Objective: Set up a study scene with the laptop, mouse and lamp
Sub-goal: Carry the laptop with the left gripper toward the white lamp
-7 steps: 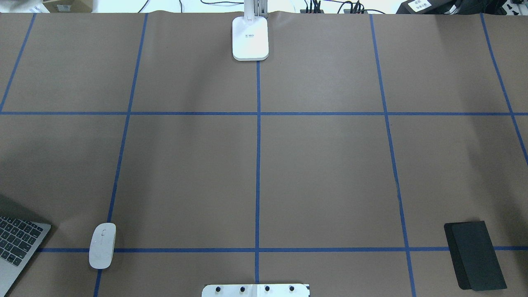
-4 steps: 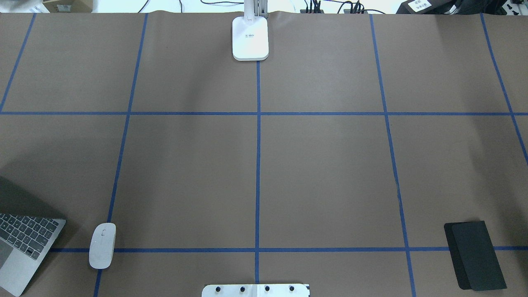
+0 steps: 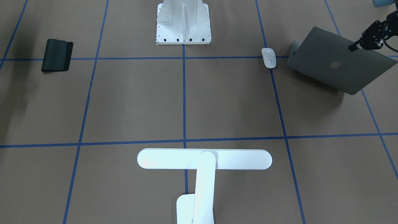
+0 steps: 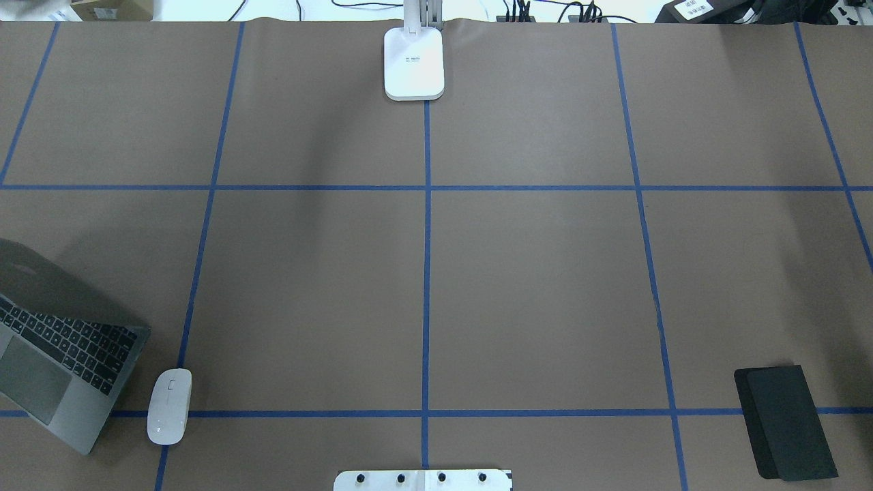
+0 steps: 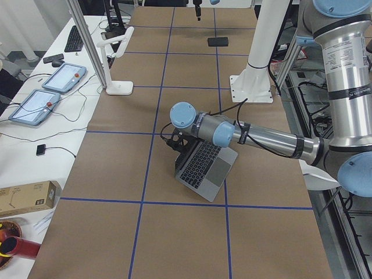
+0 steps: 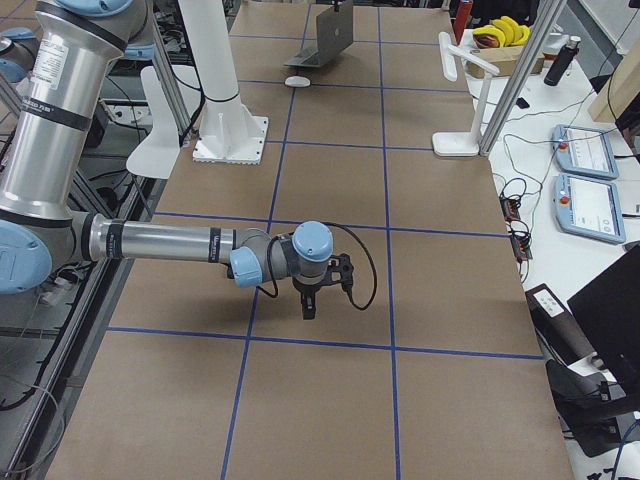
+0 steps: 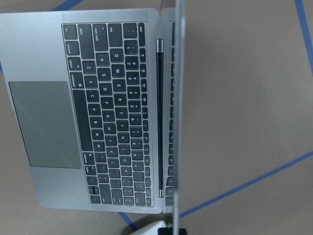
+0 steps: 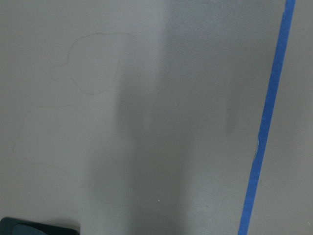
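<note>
At the table's near-left corner, on the robot's side, the laptop sat open and skewed to the blue grid. Its base was tipped up off the paper.

Left gripper was at the lid's top edge. The left wrist view had the lid edge-on down the middle, so my read was fingers pinched nearly closed on the lid and nothing else in them.

Right gripper hung over bare paper on the robot's right side, not far from the black mat. It showed from the side cameras, but I couldn't tell how its fingers stood.

The mouse lay across a tape line just beside the laptop's hinge corner, not touching it. The lamp stood mid-table at the operators' edge, with its bar reaching in across the centre line. Lit or not, couldn't tell.

Progress, as a judgement: early.
- Done: lid was up, and the lamp looked already placed.
- Left: bring the laptop to the centre and square it to the grid in front of the lamp.
- Then let go of the lid and set the mouse beside the laptop.
</note>
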`<state>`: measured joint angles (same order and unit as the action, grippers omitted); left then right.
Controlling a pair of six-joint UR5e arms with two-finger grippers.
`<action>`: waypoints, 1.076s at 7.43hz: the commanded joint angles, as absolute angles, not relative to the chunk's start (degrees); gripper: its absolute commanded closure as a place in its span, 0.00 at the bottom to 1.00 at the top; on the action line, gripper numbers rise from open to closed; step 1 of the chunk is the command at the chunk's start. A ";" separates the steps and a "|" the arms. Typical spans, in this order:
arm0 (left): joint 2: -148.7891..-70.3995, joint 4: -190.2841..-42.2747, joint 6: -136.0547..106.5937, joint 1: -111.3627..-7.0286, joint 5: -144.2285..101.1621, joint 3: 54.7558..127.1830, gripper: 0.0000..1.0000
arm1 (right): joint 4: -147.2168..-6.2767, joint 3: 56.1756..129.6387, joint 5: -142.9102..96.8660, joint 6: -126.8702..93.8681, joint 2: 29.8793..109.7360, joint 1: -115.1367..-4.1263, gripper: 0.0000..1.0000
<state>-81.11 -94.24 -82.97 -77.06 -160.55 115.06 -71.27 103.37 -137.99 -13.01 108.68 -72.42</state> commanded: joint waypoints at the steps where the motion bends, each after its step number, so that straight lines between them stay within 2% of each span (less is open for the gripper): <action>1: -89.00 -87.83 -84.19 -77.08 -162.16 115.31 1.00 | -71.37 103.27 -137.99 -13.01 108.81 -72.42 0.00; 6: -105.69 -86.66 -104.01 -76.47 -161.98 113.82 1.00 | -71.19 103.10 -137.73 -13.01 110.30 -72.51 0.00; 8: -112.99 -83.07 -108.52 -72.35 -161.63 112.25 1.00 | -71.10 102.13 -137.64 -13.01 110.30 -72.42 0.00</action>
